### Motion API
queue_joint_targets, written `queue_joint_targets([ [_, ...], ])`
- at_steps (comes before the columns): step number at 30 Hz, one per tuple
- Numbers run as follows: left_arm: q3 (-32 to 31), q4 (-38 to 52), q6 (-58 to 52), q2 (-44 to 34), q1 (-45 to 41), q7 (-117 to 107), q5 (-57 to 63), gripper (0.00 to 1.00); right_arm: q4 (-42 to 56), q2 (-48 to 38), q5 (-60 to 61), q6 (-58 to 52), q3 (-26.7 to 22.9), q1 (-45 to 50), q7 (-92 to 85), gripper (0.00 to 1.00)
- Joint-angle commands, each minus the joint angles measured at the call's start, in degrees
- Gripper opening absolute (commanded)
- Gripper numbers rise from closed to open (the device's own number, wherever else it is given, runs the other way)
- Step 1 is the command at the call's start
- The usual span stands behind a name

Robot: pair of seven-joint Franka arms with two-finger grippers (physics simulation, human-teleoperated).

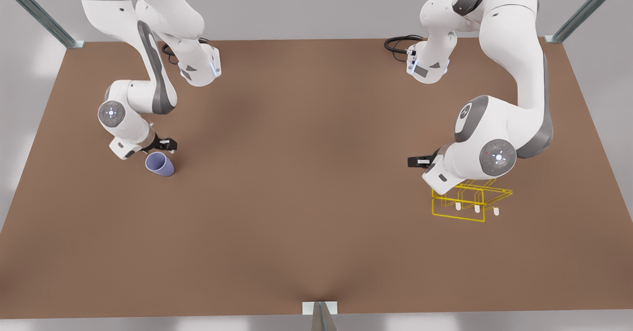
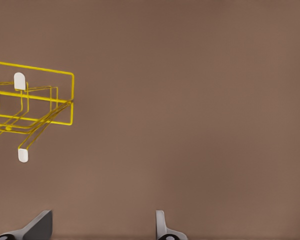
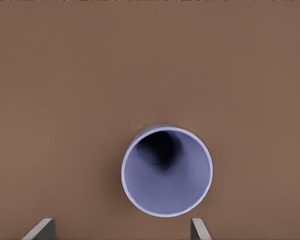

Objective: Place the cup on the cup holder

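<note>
The lavender-blue cup [image 1: 159,164] stands on the brown table at the front view's left. My right gripper [image 1: 165,145] hovers just behind it, open. In the right wrist view I look straight into the cup's [image 3: 167,170] open mouth, with my right gripper [image 3: 121,231] spread wider than the cup and not touching it. The yellow wire cup holder [image 1: 470,200] with white-tipped pegs sits at the front view's right, partly under the left arm's wrist. My left gripper [image 1: 418,162] is open and empty beside it. The left wrist view shows the cup holder [image 2: 35,100] off to one side of the left gripper [image 2: 101,230].
The brown table [image 1: 296,172] stretches wide between the two arms. Metal frame posts [image 1: 320,316] stand at its front edge and back corners. Black cables [image 1: 398,44] lie near the back by an arm's base.
</note>
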Motion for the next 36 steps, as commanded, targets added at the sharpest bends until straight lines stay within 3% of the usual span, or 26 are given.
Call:
queue_joint_targets([
  [1, 0.0, 0.0, 0.0, -0.1, 0.1, -1.8, 0.0, 1.00, 0.0, 0.4, 0.0, 4.1, -0.1, -1.2, -2.7, 1.00],
  [9, 0.0, 0.0, -0.1, -0.1, 0.0, -1.8, 0.1, 1.00, -0.3, 2.5, 0.6, 11.5, 1.0, -1.9, -1.3, 1.00],
  [36, 0.0, -0.1, -0.1, -0.1, -0.4, -2.3, 0.3, 1.00, -0.2, 7.9, 0.8, 13.8, 3.0, -2.5, -0.3, 1.00],
])
